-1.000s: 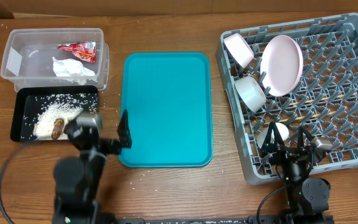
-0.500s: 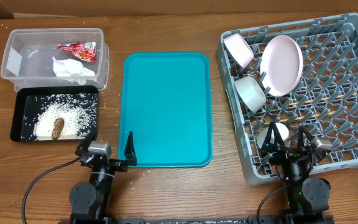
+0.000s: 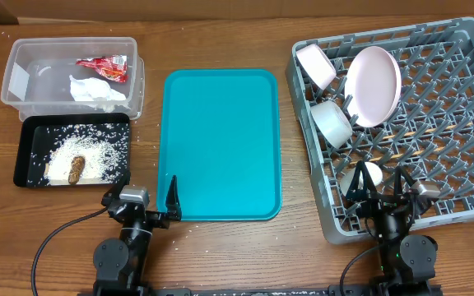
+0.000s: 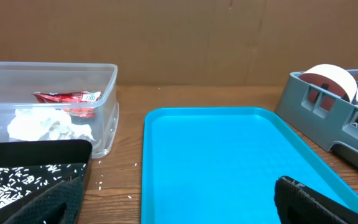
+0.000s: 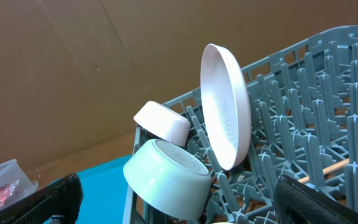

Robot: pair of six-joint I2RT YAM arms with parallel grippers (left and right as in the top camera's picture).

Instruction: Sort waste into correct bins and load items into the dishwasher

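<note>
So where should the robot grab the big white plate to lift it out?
Probably by its upper rim, coming down from above. The plate stands nearly on edge in the grey rack, so its thin top edge is free for two fingers to pinch, while a bowl crowds its lower left side.

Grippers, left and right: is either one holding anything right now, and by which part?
Nothing is held. The left gripper is open near the teal tray, the right gripper open at the dish rack; nothing sits between either's jaws.
</note>
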